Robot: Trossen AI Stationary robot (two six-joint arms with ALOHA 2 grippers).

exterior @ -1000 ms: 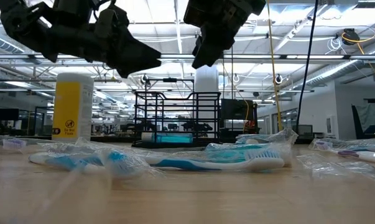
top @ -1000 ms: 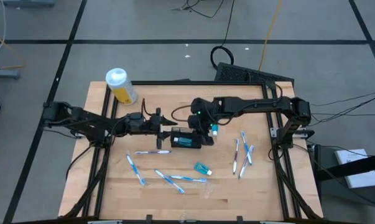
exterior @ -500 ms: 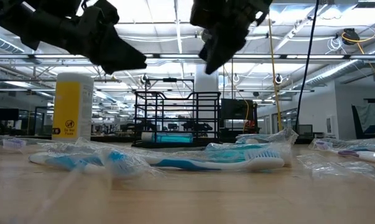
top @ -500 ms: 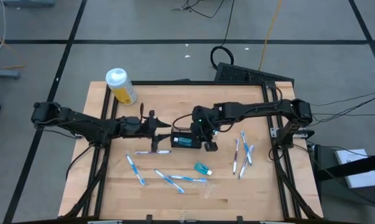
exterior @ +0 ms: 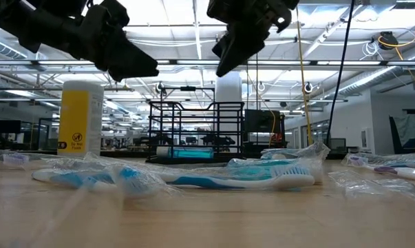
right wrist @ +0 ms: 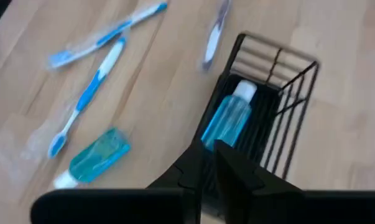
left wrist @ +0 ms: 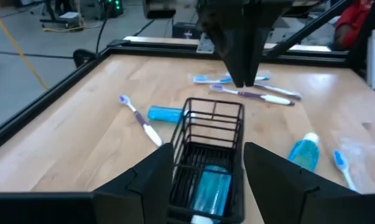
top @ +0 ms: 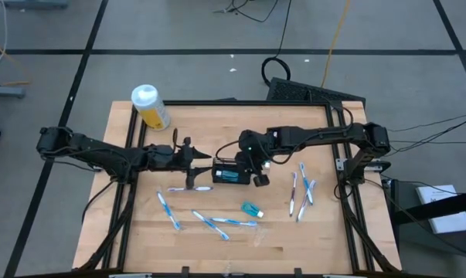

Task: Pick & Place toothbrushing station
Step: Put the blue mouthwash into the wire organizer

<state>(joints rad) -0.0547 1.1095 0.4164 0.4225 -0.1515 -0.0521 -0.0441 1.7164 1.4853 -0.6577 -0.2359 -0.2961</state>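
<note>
Basket (top: 231,173): between left tool (top: 192,154), spread, and right tool (top: 252,161), pressed together, empty. Risk: either tool nudging basket, tipping out its teal tube (right wrist: 229,118).

— Which colours are seen on the table?
— A black wire basket (top: 234,171), a teal tube (right wrist: 229,122) with a white cap inside it, and white-and-blue toothbrushes (top: 215,224).
— And at eleven o'clock?
— A yellow bottle (top: 149,107), white-capped.
</note>
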